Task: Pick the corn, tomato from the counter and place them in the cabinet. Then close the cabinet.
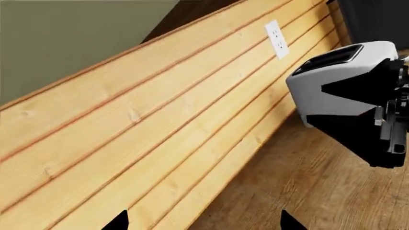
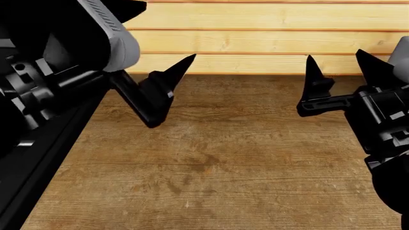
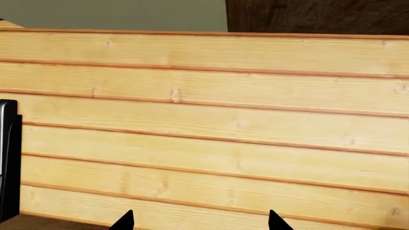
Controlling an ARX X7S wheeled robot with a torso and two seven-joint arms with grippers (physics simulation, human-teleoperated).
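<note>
Both arms hang over the brown wooden counter [image 2: 211, 163], and neither the corn nor the tomato shows in any of the three views, so their place cannot be told. In the head view the left gripper [image 2: 167, 79] shows only one dark pointed finger, angled up toward the pale plank wall [image 2: 255, 40], with nothing against it. In the left wrist view its two fingertips [image 1: 118, 221] stand well apart with bare wall and counter between them, so its jaws are released and grasp nothing. The right gripper [image 2: 338, 67] shows two black pointed fingers in the head view with a clear gap between them, and in the right wrist view the tips again stand wide with only plank wall between. These jaws too are released and hold nothing. Ahead of both pairs of jaws lies the plank wall, meeting the counter at its back edge. From the left wrist view, the black gripper of the right arm [image 1: 345, 91] shows off to one side of the left jaws, over the counter, and a white wall socket [image 1: 276, 38] sits on the planks beyond it. In the right wrist view, a dark upright object [image 3: 9, 158] stands at the edge of the picture, beside the wall; what it is cannot be told.
</note>
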